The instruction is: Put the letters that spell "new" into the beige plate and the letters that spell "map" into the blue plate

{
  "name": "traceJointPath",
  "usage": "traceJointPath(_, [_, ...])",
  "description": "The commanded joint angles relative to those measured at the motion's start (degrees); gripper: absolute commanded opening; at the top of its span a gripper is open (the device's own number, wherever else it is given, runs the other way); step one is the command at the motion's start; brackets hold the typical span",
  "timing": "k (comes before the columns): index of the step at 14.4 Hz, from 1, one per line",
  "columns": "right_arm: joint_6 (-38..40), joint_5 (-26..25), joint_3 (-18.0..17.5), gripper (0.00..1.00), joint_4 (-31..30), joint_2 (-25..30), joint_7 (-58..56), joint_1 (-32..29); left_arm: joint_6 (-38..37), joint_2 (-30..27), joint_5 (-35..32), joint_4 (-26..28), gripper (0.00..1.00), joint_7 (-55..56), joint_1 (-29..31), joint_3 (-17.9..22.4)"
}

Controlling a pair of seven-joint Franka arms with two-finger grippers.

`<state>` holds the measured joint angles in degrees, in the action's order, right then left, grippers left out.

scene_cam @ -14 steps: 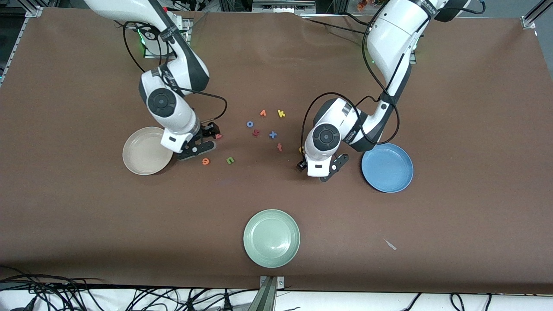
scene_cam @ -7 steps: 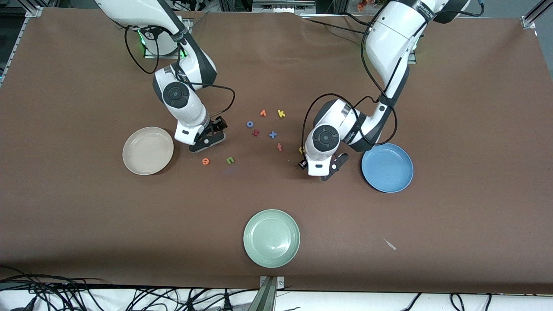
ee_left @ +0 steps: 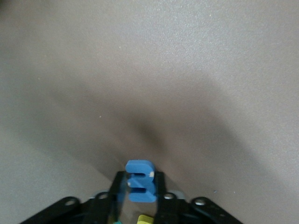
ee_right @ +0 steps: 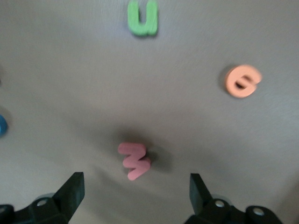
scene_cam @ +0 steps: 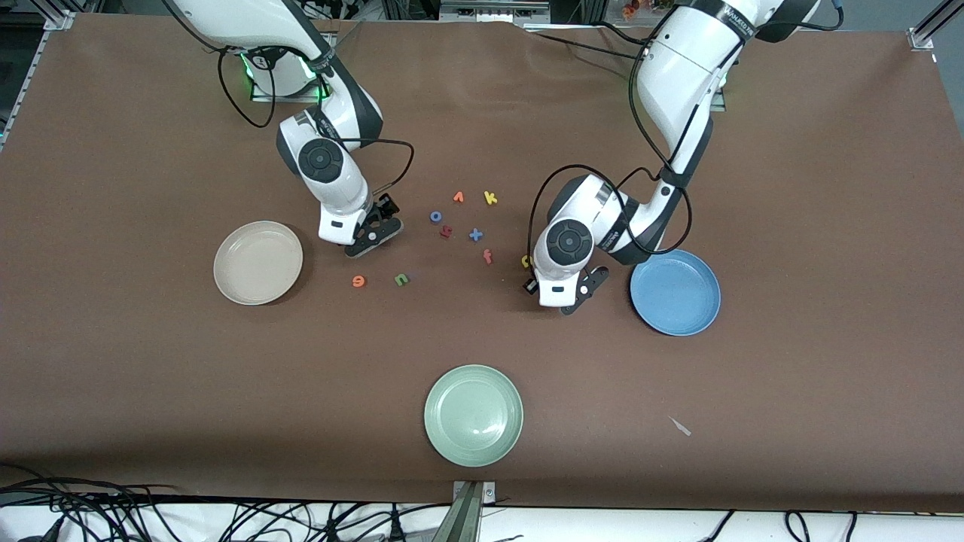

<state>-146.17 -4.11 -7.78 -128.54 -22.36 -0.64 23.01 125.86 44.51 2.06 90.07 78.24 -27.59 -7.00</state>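
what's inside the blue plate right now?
Nothing visible inside the blue plate: bare. A sliver of its rim is covered by the left arm. The blue m sits between the left gripper's jaws.

Camera layout: one high overview, two wrist close-ups.
The front view looks down across the desk (scene_cam: 753,452) toward both arm bases. Each wrist view looks closely down past its own pincer onto the desk; the right wrist view shares the green n (ee_right: 143,18) with the front view.

table cover (scene_cam: 791,188): matt brown cloth | blue plate (scene_cam: 675,293): smooth, slight sheen | blue m (ee_left: 140,181): matt foam
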Motion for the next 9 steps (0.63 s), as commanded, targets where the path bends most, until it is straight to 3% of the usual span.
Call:
traceJointPath(1, [-1.7,-1.2,0.1,0.94,-0.8,-1.4,-1.5,0.2,0.4,-0.2,2.2,0.5,0.20,0.1,0.6,0.1])
traceJointPath(9, [-3.3,-1.1,0.0,0.65,-0.7,-2.8,-1.6,0.9,-4.2,-4.8,1.3,-0.8,0.16,-2.8,3.7,0.1])
